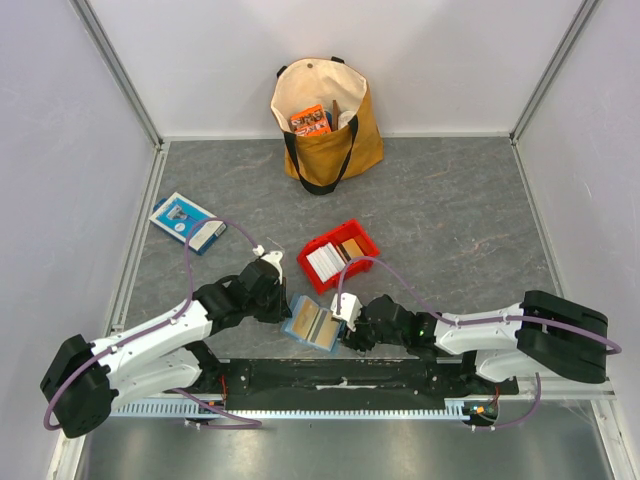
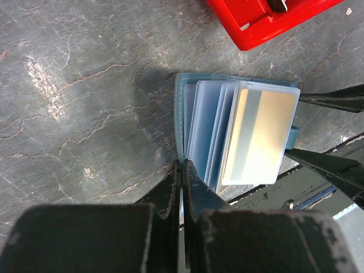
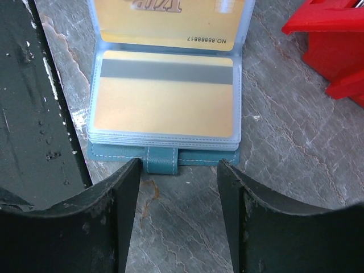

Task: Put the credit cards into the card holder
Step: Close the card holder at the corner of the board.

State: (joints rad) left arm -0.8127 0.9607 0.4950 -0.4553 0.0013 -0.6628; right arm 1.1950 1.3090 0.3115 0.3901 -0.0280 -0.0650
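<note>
**Q:** Where is the card holder (image 1: 313, 325)?

**A:** It lies open on the surface at the near edge, between the two arms and just beside the red bin (image 1: 310, 281). The left end effector (image 2: 181, 166) is fully closed, with its tips at the teal cover's edge. I cannot tell whether it nips the cover. The right end effector (image 3: 178, 166) stands wide and holds nothing, with one finger on either side of the closure tab (image 3: 161, 159).

**Q:** What is the recommended procedure?

**A:** Pin the cover flat. Fetch one of the credit cards (image 1: 326, 262) from the bin. Present it square to an unfilled sleeve and slide it in without buckling the plastic.

**Q:** Which view shows what?

**A:** Only the top view shows the bin's stock. The left wrist view shows the sleeves (image 2: 207, 131) fanned out. The right wrist view shows the tab and two tan cards (image 3: 165, 105) already in sleeves.
</note>
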